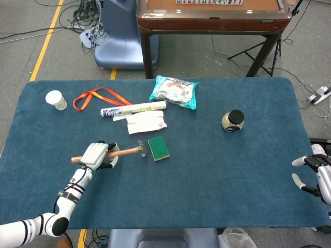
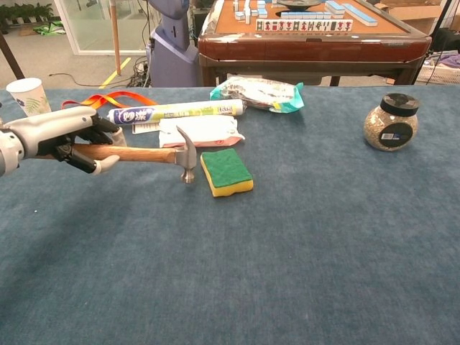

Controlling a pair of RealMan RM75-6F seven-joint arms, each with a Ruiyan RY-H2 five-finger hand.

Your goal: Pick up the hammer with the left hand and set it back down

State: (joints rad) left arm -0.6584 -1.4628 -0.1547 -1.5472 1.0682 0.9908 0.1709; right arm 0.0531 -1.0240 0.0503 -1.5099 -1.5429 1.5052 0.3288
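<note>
A robotics lab or test room is suggested by a blue-carpeted table [image 1: 248, 170], loose floor cables [image 1: 77, 18], yellow floor tape [image 1: 47, 39], and a mahjong table [image 2: 316, 32] behind.

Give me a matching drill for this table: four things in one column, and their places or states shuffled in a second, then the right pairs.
Things:
1. hammer
2. sponge
3. jar
4. paper cup

Places or states:
A. stands alone on the table's right part
B. gripped by the left hand
C. at the far left corner
D. lies flat just right of the hammer head

Pairs: 1-B, 2-D, 3-A, 4-C
</note>
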